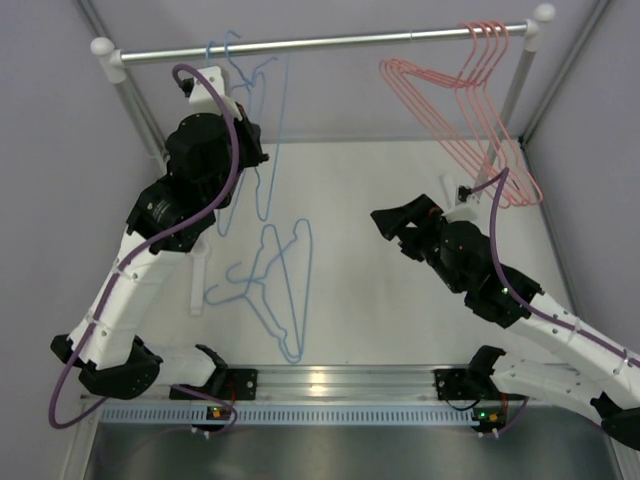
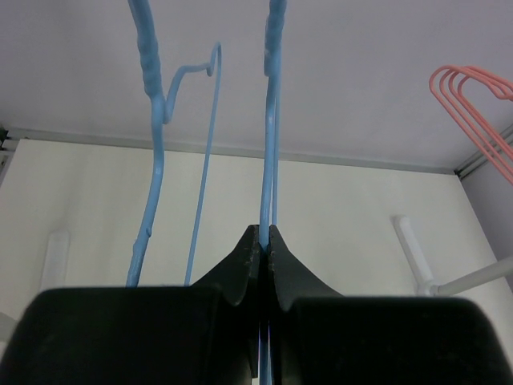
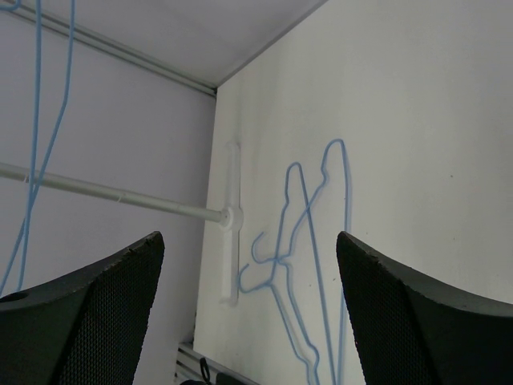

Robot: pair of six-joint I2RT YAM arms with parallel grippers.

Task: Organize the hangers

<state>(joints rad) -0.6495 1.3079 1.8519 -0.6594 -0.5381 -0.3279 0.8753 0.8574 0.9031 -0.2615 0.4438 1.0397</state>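
Left wrist view: left gripper (image 2: 264,234) clamped tight on blue hanger (image 2: 272,144); top view hid grip. Right gripper (image 3: 248,238) gaped wide, empty. Loose blue hangers (image 1: 285,285) lay mid-frame; pink hangers (image 1: 470,100) upper right.

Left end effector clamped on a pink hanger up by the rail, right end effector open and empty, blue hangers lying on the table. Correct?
No: the left end effector grips a blue hanger, not pink; the left wrist view shows it. Right end effector open and empty, blue hangers on the table: correct.
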